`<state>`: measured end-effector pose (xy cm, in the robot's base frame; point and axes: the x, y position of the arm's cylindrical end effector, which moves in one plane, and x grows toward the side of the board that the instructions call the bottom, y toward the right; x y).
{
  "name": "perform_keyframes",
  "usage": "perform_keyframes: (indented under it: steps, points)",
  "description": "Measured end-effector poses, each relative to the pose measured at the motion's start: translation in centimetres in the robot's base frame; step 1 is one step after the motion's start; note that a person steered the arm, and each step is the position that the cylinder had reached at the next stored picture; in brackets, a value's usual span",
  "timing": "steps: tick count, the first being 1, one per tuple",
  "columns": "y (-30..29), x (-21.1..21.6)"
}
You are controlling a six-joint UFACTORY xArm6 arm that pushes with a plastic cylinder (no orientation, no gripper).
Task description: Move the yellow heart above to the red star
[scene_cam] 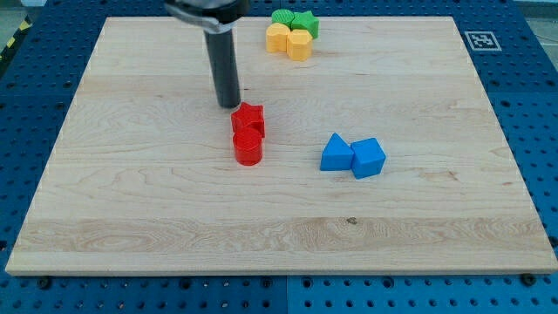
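The red star (pixel 248 118) lies near the board's middle, touching a red cylinder (pixel 248 148) just below it. The yellow heart (pixel 278 37) lies at the view's top, in a cluster with a yellow hexagon-like block (pixel 299 44). My tip (pixel 229 105) is at the end of the dark rod, just to the upper left of the red star, close to it or touching it. The tip is well below and to the left of the yellow heart.
Two green blocks (pixel 295 21) sit just above the yellow ones. A blue triangle (pixel 336 153) and a blue cube (pixel 368 158) lie together right of the middle. The wooden board (pixel 131 201) rests on a blue perforated table.
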<state>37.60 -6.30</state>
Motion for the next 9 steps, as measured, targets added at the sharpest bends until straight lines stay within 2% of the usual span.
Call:
perform_keyframes:
  steps: [2,3,5,6,8,9]
  points:
    - [14.7,-1.1]
    - [16.2,-4.3]
    - [16.1,-12.4]
    - [13.5,-14.1]
    - [8.8,-15.8]
    - [6.8,-13.6]
